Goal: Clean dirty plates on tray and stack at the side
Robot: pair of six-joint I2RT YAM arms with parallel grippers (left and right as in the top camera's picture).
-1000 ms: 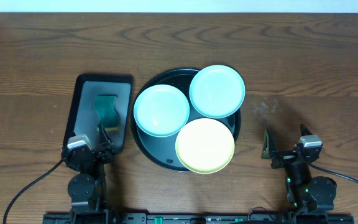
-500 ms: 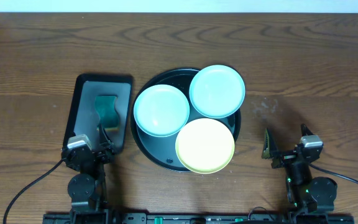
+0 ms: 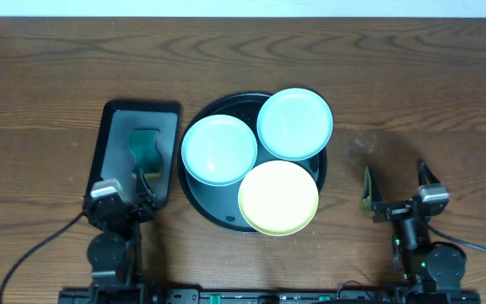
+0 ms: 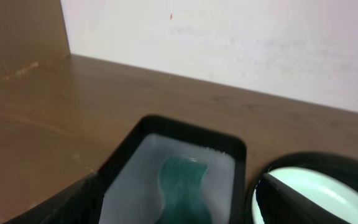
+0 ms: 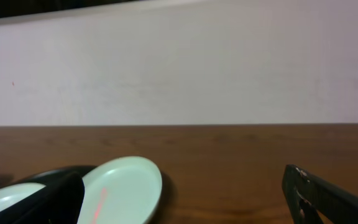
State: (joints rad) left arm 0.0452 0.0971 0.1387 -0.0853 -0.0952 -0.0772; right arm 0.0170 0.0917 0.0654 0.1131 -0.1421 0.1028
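The round black tray point(image 3: 207, 201) sits mid-table with three plates on it. They are a mint plate point(image 3: 218, 149) at left, a mint plate point(image 3: 294, 124) at back right and a yellow plate point(image 3: 278, 197) in front. My left gripper point(image 3: 121, 187) is open and empty over the near end of the grey tray. Its wrist view shows the left mint plate point(image 4: 319, 193). My right gripper point(image 3: 395, 181) is open and empty, high over bare table to the right of the black tray. Its wrist view shows a mint plate point(image 5: 120, 190) with a faint pink streak.
A dark grey rectangular tray point(image 3: 112, 127) lies left of the black tray and holds a green sponge point(image 3: 146, 148). The sponge also shows in the left wrist view point(image 4: 182, 186). A white wall runs along the table's far edge.
My right gripper has shifted slightly to the right and risen a little. The left gripper and the plates have not moved.
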